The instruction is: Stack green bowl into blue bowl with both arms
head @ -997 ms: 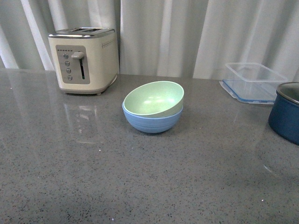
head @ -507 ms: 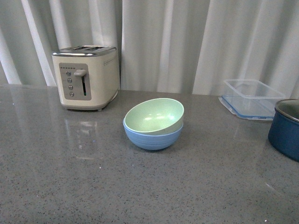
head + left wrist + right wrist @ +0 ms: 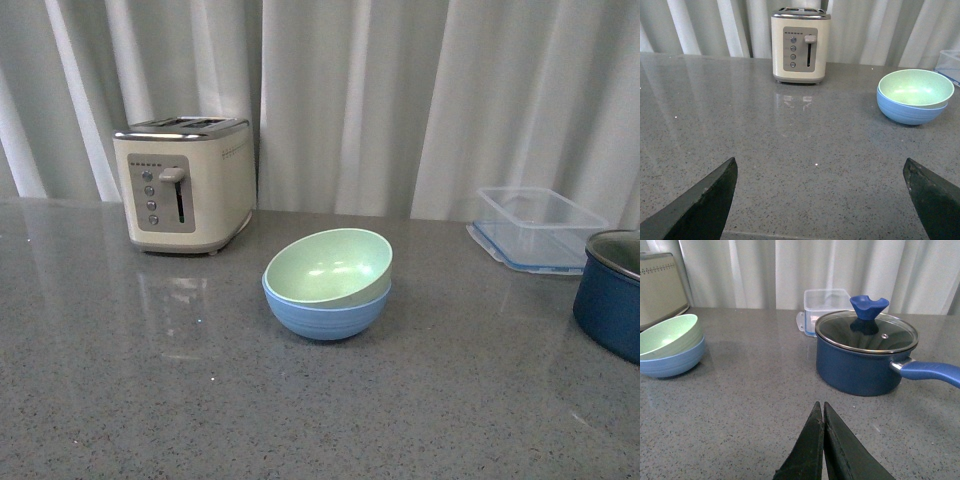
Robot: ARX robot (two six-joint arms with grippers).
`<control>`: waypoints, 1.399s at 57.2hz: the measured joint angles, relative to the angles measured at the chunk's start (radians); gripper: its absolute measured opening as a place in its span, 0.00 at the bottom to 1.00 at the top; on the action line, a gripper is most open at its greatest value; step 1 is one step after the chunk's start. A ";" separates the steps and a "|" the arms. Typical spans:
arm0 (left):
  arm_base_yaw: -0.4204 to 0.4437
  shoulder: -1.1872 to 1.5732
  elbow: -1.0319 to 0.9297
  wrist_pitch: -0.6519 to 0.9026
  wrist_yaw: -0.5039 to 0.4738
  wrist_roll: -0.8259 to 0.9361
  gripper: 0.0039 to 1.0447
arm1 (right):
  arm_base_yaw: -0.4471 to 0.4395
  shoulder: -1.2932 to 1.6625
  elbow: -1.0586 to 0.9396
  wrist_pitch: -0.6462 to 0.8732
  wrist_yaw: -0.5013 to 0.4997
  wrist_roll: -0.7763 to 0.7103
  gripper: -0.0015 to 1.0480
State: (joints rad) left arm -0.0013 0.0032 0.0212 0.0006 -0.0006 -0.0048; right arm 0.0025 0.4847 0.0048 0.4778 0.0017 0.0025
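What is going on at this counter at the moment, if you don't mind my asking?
Nothing is being handled right now. The green bowl already sits nested, slightly tilted, inside the blue bowl on the grey counter. The left gripper is open and the right gripper is shut, both empty and well short of the bowls. A toaster, a clear container and a dark blue pot stand nearby.

1. my left gripper [image 3: 822,200] shows only two finger tips, flat black wedges with a dull, slightly grainy surface.
2. each left finger [image 3: 700,210] tapers to a blunt, angled point.
3. my right gripper [image 3: 823,450] has thin, flat black blades, matte, with straight, sharp edges.
4. each right finger [image 3: 807,452] narrows to a slim tip.
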 joint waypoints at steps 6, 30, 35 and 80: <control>0.000 0.000 0.000 0.000 0.000 0.000 0.94 | 0.000 -0.068 0.000 -0.060 0.000 0.000 0.01; 0.000 0.000 0.000 0.000 0.000 0.000 0.94 | 0.000 -0.237 0.000 -0.227 0.000 0.000 0.01; 0.000 0.000 0.000 0.000 0.000 0.000 0.94 | 0.000 -0.261 0.000 -0.250 0.000 0.000 0.01; 0.000 0.000 0.000 0.000 0.000 0.000 0.94 | 0.000 -0.480 0.001 -0.476 -0.001 -0.002 0.42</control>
State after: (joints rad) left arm -0.0013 0.0032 0.0212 0.0006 -0.0002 -0.0048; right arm 0.0025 0.0044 0.0055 0.0013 0.0010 0.0010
